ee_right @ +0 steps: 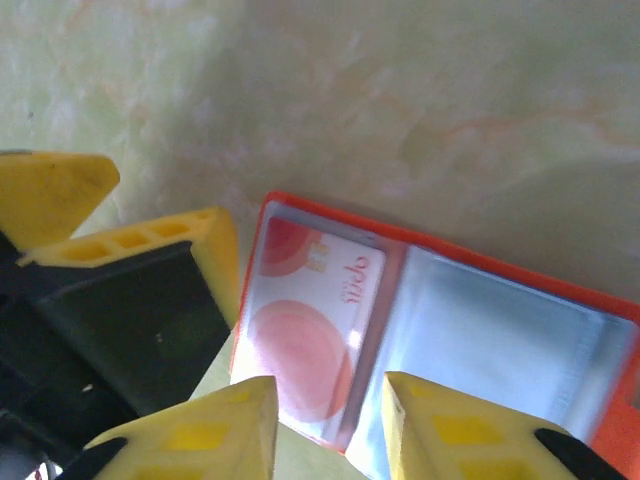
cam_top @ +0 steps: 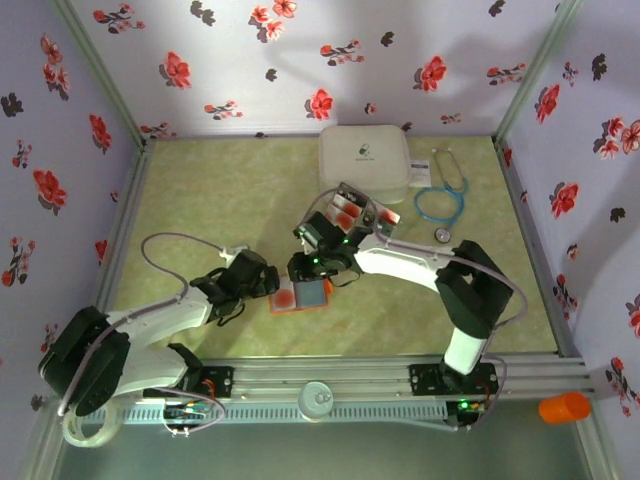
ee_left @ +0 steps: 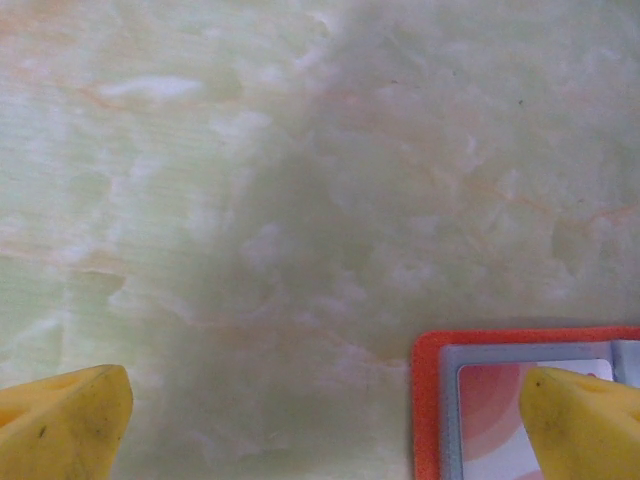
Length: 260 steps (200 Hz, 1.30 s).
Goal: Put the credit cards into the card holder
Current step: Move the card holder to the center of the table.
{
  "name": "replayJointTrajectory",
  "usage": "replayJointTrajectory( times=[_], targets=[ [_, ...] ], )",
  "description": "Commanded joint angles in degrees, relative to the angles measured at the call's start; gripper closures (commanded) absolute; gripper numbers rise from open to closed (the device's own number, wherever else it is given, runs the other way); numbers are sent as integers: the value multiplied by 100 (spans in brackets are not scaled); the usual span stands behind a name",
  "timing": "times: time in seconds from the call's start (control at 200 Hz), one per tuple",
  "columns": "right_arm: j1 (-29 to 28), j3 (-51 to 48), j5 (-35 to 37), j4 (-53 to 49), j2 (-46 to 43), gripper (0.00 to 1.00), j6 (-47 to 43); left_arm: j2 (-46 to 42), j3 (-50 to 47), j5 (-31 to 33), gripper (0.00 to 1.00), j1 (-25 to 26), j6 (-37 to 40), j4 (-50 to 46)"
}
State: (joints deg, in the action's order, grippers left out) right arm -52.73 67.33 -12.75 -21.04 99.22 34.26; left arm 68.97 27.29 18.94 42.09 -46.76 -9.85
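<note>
The card holder (cam_top: 300, 295) lies open on the table: orange outside, grey-blue inside. One credit card (ee_right: 310, 330) sits in its left pocket; the right clear pocket (ee_right: 490, 350) looks empty. My right gripper (ee_right: 325, 430) hovers just over the holder's far edge, open, with nothing between its fingers. My left gripper (ee_left: 325, 425) stands wide open at the holder's left side, one fingertip (ee_left: 585, 420) over the holder's corner (ee_left: 430, 400). Loose credit cards (cam_top: 352, 208) lie in a cluster in front of the white case.
A big white rounded case (cam_top: 365, 160) stands at the back, with a blue stethoscope (cam_top: 445, 195) to its right. An orange cylinder (cam_top: 565, 407) lies outside the frame at the near right. Flowered walls enclose the table.
</note>
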Motion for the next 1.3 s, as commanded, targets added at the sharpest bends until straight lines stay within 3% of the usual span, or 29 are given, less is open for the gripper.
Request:
replayJointTrajectory(
  times=[0.0, 0.145, 0.5, 0.58, 0.77, 1.27, 1.295],
  targets=[
    [70, -280, 785, -566, -353, 60, -114, 67, 110, -114, 0, -39, 275, 165],
    [135, -621, 1128, -741, -604, 53, -131, -37, 145, -118, 0, -42, 337, 125],
    [254, -1139, 1289, -409, -455, 53, 17, -41, 267, -189, 0, -37, 403, 61],
    [289, -1152, 1293, -275, -371, 58, 54, 15, 302, -239, 0, -39, 413, 87],
    [394, -1297, 1406, -55, -436, 100, 181, 149, 508, -330, 0, -43, 597, 18],
    [644, -2277, 1563, 232, -1314, 100, 652, 727, 1021, -576, 0, -49, 879, 64],
    [643, -2244, 1530, 223, -1305, 97, 650, 740, 1037, -580, 0, -47, 900, 57]
  ],
)
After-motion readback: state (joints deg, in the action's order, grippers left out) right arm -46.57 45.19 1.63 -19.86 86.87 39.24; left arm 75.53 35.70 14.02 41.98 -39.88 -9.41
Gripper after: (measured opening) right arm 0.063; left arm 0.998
